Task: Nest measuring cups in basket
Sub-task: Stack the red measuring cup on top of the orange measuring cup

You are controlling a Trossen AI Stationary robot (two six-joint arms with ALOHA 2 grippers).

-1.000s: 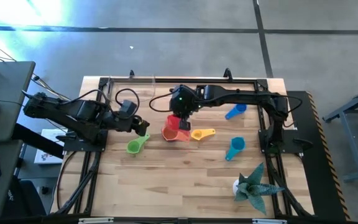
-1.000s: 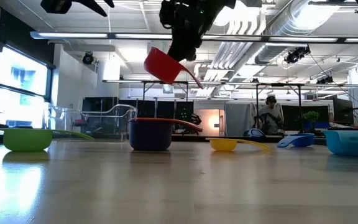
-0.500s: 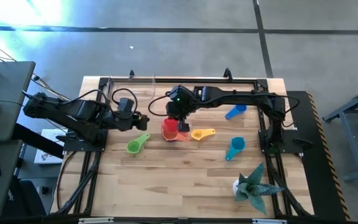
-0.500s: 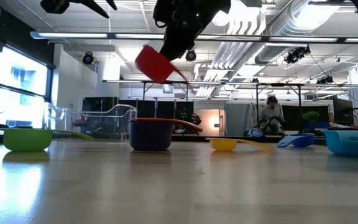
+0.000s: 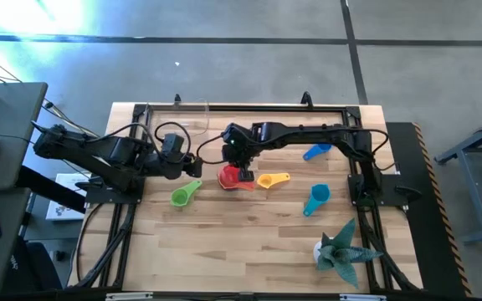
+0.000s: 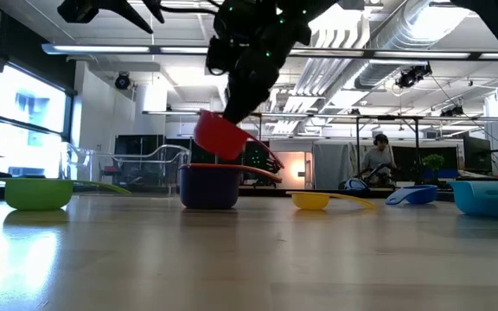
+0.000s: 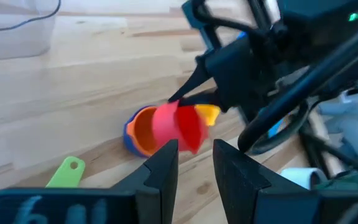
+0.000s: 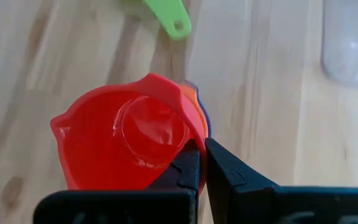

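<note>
Your right arm reaches across the far half of the table (image 5: 249, 242), and its right gripper (image 5: 243, 170) has its fingers pinched nearly shut on the rim of the red cup (image 5: 228, 176), which hangs tilted just above the stacked cups at mid-table. In the low view the red cup (image 6: 219, 136) sits right over that stack without being seated in it. Your left gripper (image 5: 192, 161) hovers to the left of the stack, fingers a little apart and holding nothing.

The clear basket (image 5: 189, 116) stands at the far edge, left of centre, and I cannot tell that anything is in it. The stack is a purple cup (image 6: 207, 187) with an orange cup (image 6: 232, 168) nested inside, its handle pointing right. The teal cup (image 5: 316, 198) lies near the right rail, the blue cup (image 5: 315, 150) farther back on the right. The green cup (image 5: 184, 193) lies left of the stack, and the yellow cup (image 5: 272, 180) just right of it.
</note>
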